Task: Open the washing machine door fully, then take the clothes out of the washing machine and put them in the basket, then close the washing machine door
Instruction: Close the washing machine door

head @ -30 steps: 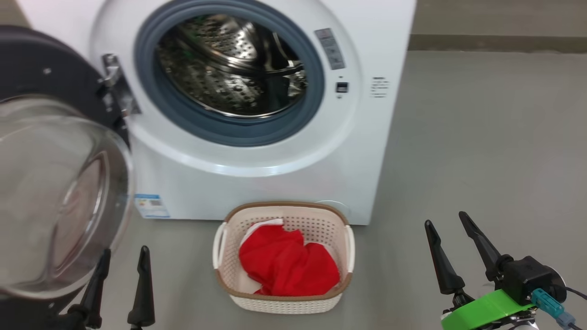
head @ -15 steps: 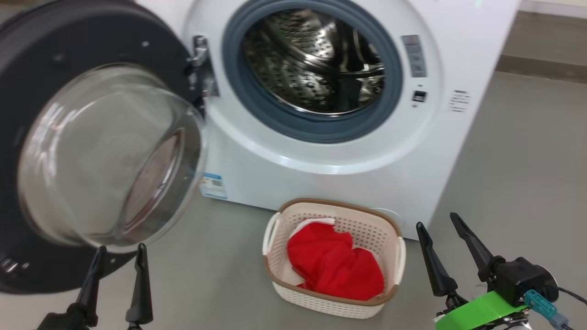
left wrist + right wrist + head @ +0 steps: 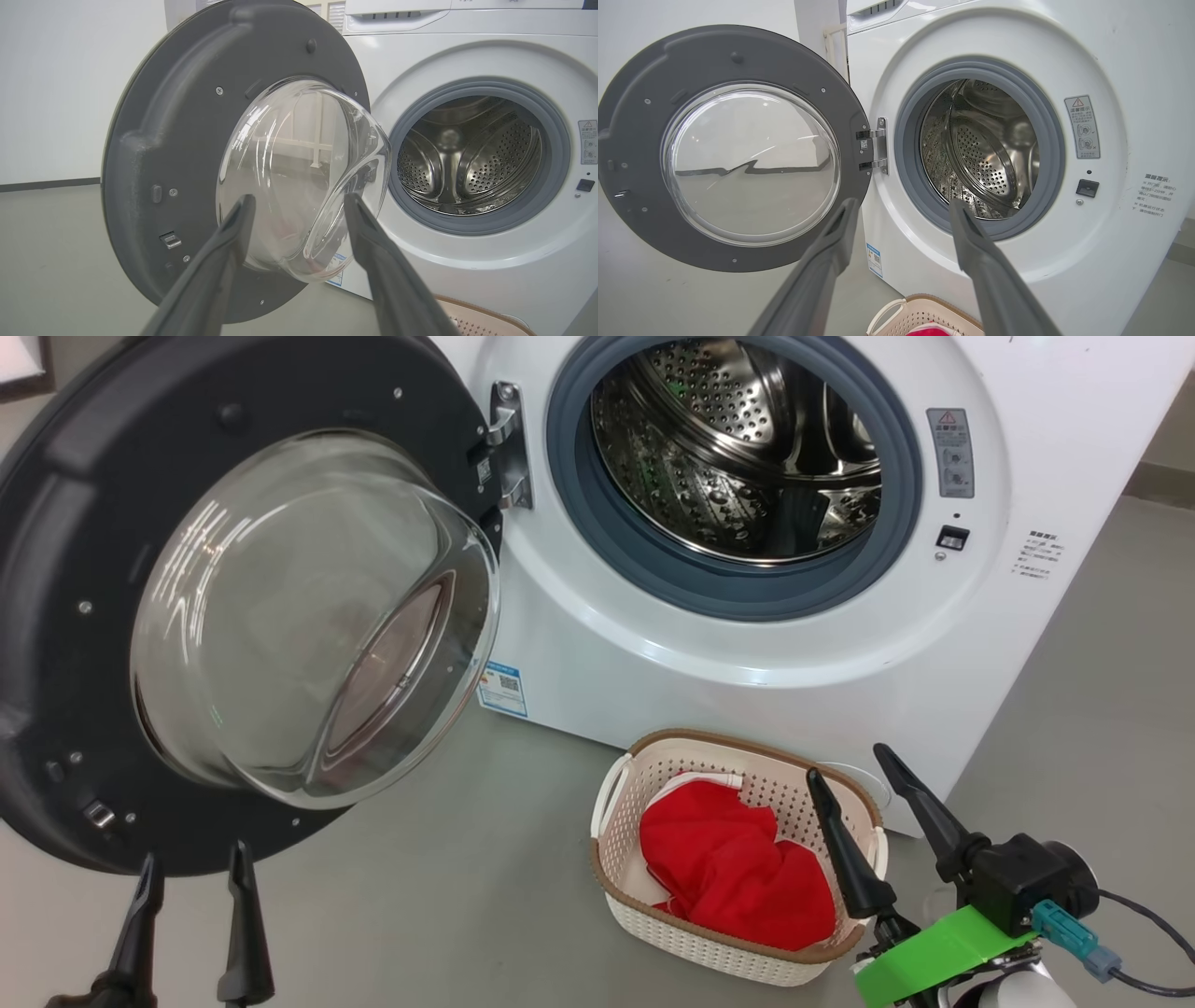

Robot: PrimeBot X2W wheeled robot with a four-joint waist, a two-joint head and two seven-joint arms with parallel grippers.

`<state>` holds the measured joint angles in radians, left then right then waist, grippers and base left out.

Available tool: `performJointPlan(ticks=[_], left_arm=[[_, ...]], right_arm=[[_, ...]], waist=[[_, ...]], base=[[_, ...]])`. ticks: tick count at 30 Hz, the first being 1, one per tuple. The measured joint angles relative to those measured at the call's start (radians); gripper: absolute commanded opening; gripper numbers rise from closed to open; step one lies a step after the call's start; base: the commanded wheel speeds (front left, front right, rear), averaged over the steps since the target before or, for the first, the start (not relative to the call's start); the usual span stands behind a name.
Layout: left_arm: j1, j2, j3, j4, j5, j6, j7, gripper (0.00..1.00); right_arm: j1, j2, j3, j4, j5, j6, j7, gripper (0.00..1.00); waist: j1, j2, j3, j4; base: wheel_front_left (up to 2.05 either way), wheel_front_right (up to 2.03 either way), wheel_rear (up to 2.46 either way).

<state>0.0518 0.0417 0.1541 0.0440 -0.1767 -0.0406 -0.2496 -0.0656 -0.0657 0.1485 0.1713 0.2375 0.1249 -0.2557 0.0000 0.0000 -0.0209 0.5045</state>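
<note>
Your left gripper and right gripper hang empty, fingers spread, clothes sit in the basket ahead, and the door beyond stands wide open off the washer, so shoving its slick glass could skid you off.

washing machine door wide open, steel drum; basket below

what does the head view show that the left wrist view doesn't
Head view adds the red clothes lying in the basket and the open right gripper by it. Left wrist view adds the machine's top panel and the white wall beyond the washing machine door. Both share that open door, the bare steel drum, the basket's rim and the open left gripper.
</note>
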Motion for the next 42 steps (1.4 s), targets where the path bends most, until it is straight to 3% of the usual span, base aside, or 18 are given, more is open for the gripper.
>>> performJointPlan(ticks=[14, 15, 16, 22, 28, 32, 37, 38, 42], left_arm=[[0.013, 0.0, 0.002, -0.03, -0.009, 0.024, 0.0, 1.0], [0.013, 0.0, 0.002, -0.034, -0.005, 0.024, 0.0, 0.39], [0.013, 0.0, 0.003, -0.037, 0.004, 0.026, 0.0, 0.0], [-0.038, 0.018, 0.054, -0.112, 0.056, 0.053, 0.0, 0.0], [-0.242, 0.108, 0.127, -0.141, 0.076, 0.07, -0.007, 0.0], [-0.391, 0.17, 0.185, -0.102, 0.117, 0.117, -0.009, 0.0], [-0.598, 0.196, 0.257, 0.093, 0.064, 0.139, -0.009, 0.0], [-0.663, 0.205, 0.299, 0.233, 0.022, 0.149, -0.008, 0.0], [-0.776, 0.222, 0.374, 0.5, -0.079, 0.165, 0.053, 0.0]], right_arm=[[-0.006, -0.023, 0.026, 0.016, 0.009, 0.0, 0.0, 1.0], [-0.006, -0.023, 0.026, 0.016, 0.009, 0.0, 0.0, 1.0], [-0.006, -0.023, 0.026, 0.016, 0.009, 0.0, 0.0, 1.0], [-0.005, -0.024, 0.024, 0.016, 0.009, 0.0, 0.0, 1.0], [-0.003, -0.026, 0.019, 0.015, 0.009, 0.0, 0.0, 1.0], [0.001, -0.026, 0.004, 0.011, 0.008, 0.0, 0.0, 1.0], [0.002, -0.028, -0.006, 0.009, 0.004, 0.0, 0.0, 1.0], [0.002, -0.031, -0.003, 0.009, 0.0, 0.0, 0.0, 1.0], [0.003, -0.045, 0.001, 0.011, 0.0, 0.0, 0.0, 1.0]], waist=[[0.0, 0.0, 0.003, 0.002], [0.0, 0.0, 0.002, 0.001], [0.0, 0.0, 0.001, 0.0], [0.0, 0.0, -0.001, -0.001], [0.0, 0.0, -0.004, -0.006], [0.0, 0.0, -0.007, -0.012], [0.0, 0.0, -0.004, -0.025], [0.0, 0.0, -0.001, -0.034], [0.0, 0.0, 0.003, -0.057]], base=[[0.0, 0.0, 0.0], [0.0, 0.0, 0.0], [0.0, 0.0, 0.0], [0.0, 0.0, 0.0], [0.0, 0.0, 0.0], [0.0, 0.0, 0.0], [0.0, 0.0, 0.0], [0.0, 0.0, 0.0], [0.0, 0.0, 0.0]])
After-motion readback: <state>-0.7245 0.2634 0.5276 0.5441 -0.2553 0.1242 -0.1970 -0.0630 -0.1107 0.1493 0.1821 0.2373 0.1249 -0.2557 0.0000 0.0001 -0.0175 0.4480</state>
